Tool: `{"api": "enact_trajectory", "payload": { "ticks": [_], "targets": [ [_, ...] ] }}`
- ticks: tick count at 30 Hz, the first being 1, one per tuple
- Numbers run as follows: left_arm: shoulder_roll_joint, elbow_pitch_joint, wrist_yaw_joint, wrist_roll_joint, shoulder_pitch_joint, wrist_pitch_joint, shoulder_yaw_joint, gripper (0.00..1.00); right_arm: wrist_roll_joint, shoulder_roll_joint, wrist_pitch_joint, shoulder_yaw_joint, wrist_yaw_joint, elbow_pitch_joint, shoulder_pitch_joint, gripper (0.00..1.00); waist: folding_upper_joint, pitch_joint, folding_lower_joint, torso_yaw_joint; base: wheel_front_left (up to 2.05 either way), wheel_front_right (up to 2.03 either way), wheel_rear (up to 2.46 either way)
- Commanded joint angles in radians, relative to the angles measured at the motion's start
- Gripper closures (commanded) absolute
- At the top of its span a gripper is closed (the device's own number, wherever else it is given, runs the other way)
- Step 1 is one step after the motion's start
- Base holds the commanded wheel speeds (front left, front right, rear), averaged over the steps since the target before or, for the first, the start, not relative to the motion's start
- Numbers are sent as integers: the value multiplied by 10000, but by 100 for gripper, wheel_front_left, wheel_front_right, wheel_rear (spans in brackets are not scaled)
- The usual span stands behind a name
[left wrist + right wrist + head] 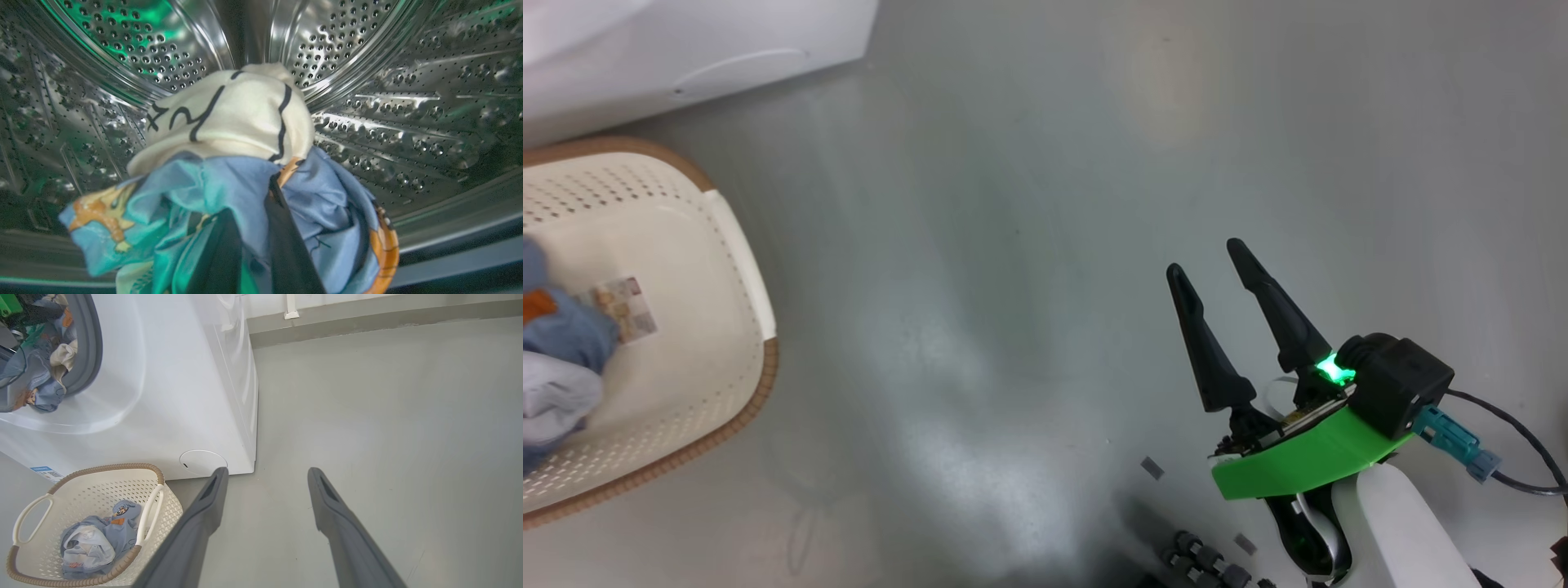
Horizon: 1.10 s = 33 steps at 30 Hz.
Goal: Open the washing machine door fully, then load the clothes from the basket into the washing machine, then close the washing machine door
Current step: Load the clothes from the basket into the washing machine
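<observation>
Clothes are seen in two places. A cream-patched bundle (229, 134) of light-blue fabric with orange-brown prints is gripped by the left jaws. Their dark fingers (292, 249) are closed almost fully on its folds. It is held inside the perforated steel drum (388, 122), whose wall curves around it on all sides. In the right wrist view the same bundle is seen at the round opening of the white washing machine (171, 375), beside the grey gasket (88, 343).

A second bundle (92, 543), also light blue, is left lying in the basket (110, 466). The basket is set on the grey floor (388, 416) just before the lower front of the machine, near a small blue label (42, 470) and a round cover (203, 462). In the head view a sticker (625, 309) is seen on the basket's inner bottom, partly covered by the fabric.

The right jaws are spread wide and nothing is held in them. Their two long fingers (204, 514) are poised over bare floor, apart from the basket and off to its right. In the head view these fingers are carried on a green bracket (1298, 465), and a black cable (1519, 441) is looped from the wrist.
</observation>
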Motion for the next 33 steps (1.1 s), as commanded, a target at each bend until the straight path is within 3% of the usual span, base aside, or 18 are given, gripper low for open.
{"api": "enact_trajectory", "payload": {
  "ticks": [1,14,27,28,29,33],
  "targets": [
    [473,-358,73,129,-349,-192,93,100,215,-27,-119,197,27,-222,21,0,-1,178,0,-154,0,0,0],
    [445,-1291,273,1039,-1459,-2641,-462,100,389,-27,-120,368,27,-252,-208,0,-1,421,0,-102,0,0,0],
    [285,-121,91,298,-751,-1326,-404,100,574,-27,-120,405,27,-188,-421,0,-1,639,0,56,0,0,0],
    [261,-98,105,250,-719,-1297,-389,72,577,-27,-120,394,27,-167,-440,0,-1,638,0,77,0,0,0],
    [253,-86,112,231,-692,-1271,-397,0,575,-27,-120,381,27,-145,-459,0,-1,632,0,100,0,0,0],
    [266,-11,64,172,-609,-1417,-415,0,559,-27,-120,324,27,-101,-530,0,-1,547,0,160,0,0,0]
  ]
}}
